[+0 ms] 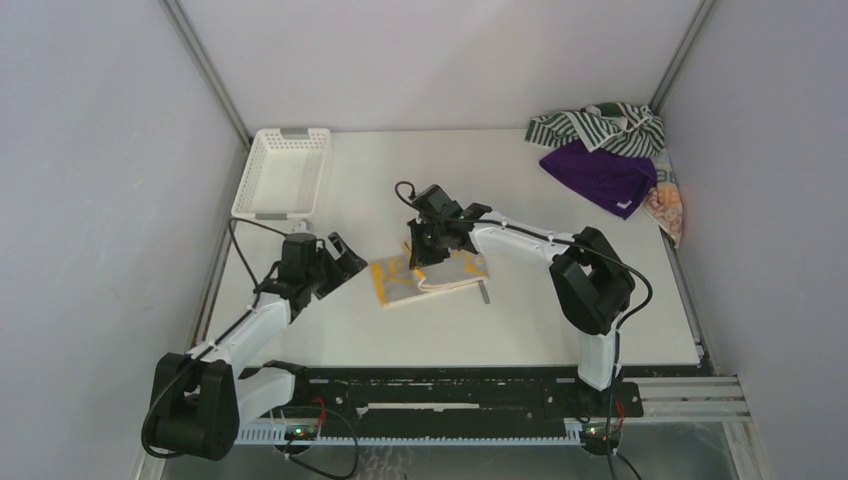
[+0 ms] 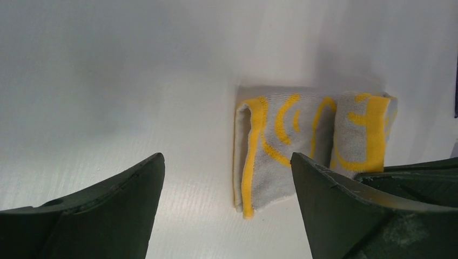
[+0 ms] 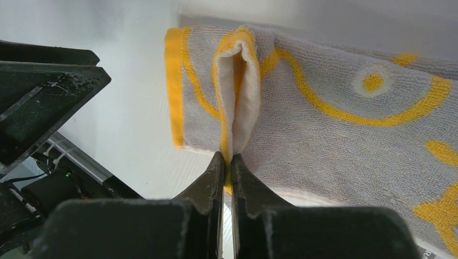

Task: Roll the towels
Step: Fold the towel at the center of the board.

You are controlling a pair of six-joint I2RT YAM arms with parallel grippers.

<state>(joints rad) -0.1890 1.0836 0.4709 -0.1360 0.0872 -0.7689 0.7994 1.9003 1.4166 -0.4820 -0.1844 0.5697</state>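
The yellow-and-white towel lies folded at the table's middle. My right gripper reaches down at its far left part, shut on a pinched fold of the yellow towel; in the right wrist view the right gripper holds the yellow edge between its tips. My left gripper stands open just left of the towel. In the left wrist view the left gripper has its jaws wide apart with the yellow towel a little beyond them, untouched. The green-striped towel, purple towel and orange patterned towel lie heaped at the back right.
A white lattice basket stands at the back left. Grey walls close in the table on three sides. My left gripper's black fingers show at the left of the right wrist view, close to the towel.
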